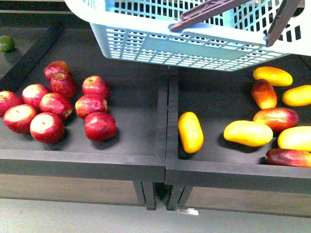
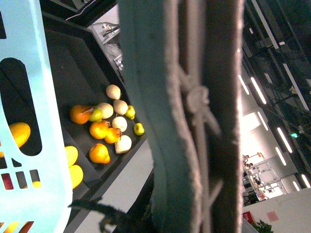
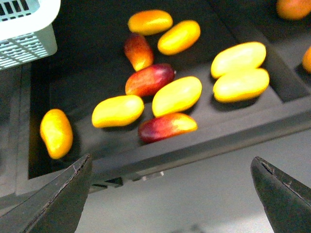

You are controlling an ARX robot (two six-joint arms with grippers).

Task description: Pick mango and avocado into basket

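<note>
The right gripper (image 3: 170,194) hangs in front of the shelf with its jaws wide apart and nothing between them. The left gripper's jaws cannot be told, since its wrist view is filled by a blurred padded bar (image 2: 194,107) bound with cord. The basket (image 1: 146,48) hangs above the back of the bins, tilted, its handle (image 1: 209,12) raised. The likeliest mango (image 1: 190,132) lies alone in the right bin (image 1: 214,170), just beside the divider and near the front lip. It is well apart from the cluster where plain yellow fruit touch red-blushed mangoes (image 1: 276,118). No avocado shows for certain. A small green fruit (image 1: 6,43) at the far left back may be one, but it is too small to tell. The main risk is the tight corner: one finger could strike the divider or the lip and shove the mango away. The skin looks smooth, so a grip near an end could let it slip out. Going for the cluster risks closing on a red-blushed one or knocking its neighbours. The hanging basket may swing, so a drop could miss it.
</note>
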